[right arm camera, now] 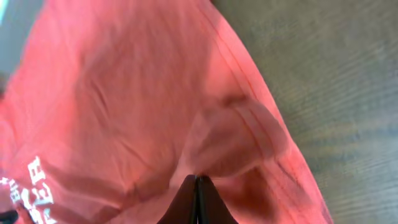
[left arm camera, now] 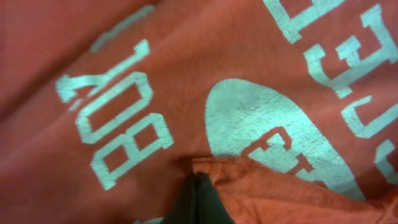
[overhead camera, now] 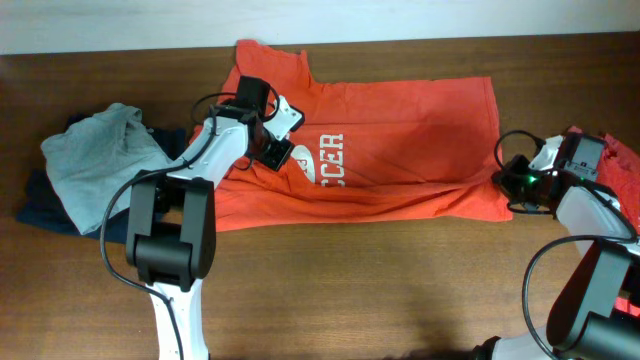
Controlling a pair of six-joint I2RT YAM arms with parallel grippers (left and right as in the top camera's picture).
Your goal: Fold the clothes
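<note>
An orange T-shirt with white lettering lies spread across the wooden table. My left gripper sits over the shirt's printed chest. In the left wrist view its fingers are shut on a raised fold of the orange shirt, beside the white print. My right gripper is at the shirt's right lower corner. In the right wrist view its fingers are shut on a bunched bit of the shirt near the hem.
A pile of grey clothes lies at the left, on top of dark blue clothes. A red garment lies at the far right edge. Bare wooden table lies in front of the shirt.
</note>
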